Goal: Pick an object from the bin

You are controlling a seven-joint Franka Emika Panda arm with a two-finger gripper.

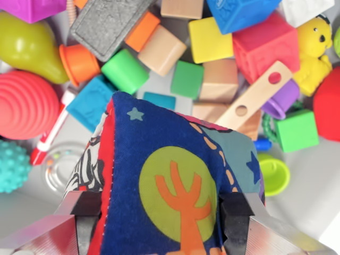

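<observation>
A soft fabric cube fills the lower middle of the wrist view; it is dark blue with a lime circle, an orange tree shape and small stars. My gripper is shut on it, one metal finger pressing its left side and the other finger its right side. The cube looks lifted above the pile in the bin. The fingertips are in view beside the cloth.
Below lie many toys: a green cylinder, wooden blocks, a yellow cube, a red foam cube, a yellow bear, a red ridged ball, a lime pear shape, a grey brick.
</observation>
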